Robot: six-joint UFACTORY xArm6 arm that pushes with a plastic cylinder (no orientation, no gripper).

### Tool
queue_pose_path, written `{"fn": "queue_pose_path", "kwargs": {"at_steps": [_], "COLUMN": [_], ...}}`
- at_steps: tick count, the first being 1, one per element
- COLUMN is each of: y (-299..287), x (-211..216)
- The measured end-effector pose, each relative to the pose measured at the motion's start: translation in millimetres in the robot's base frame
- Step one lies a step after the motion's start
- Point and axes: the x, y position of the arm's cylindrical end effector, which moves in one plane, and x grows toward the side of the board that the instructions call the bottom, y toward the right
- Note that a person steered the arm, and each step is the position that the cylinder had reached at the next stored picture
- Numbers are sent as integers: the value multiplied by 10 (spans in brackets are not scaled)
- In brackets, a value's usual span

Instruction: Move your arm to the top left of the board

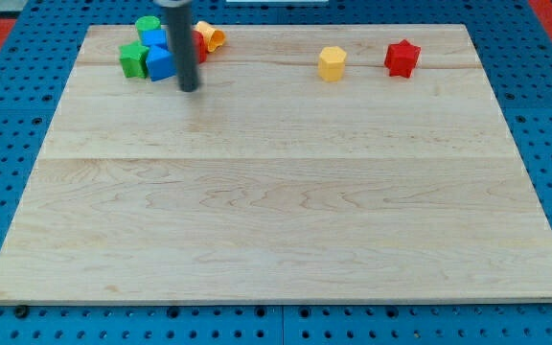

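Camera view: my tip (190,88), a rod without claw, stands beside the blue block (160,63).

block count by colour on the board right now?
Green: 2
Blue: 2
Yellow: 2
Red: 2, the star and one mostly hidden behind the rod
Total: 8
My tip sits just right of the lower blue block, at the cluster's bottom edge.
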Motion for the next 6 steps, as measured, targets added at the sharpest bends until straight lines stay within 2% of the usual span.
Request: {"fn": "queue_pose_path", "kwargs": {"at_steps": [1, 2, 4, 5, 6], "y": [-1256, -1384, -1192, -1137, -211], "x": [-17, -185, -1254, -1257, -1249]}}
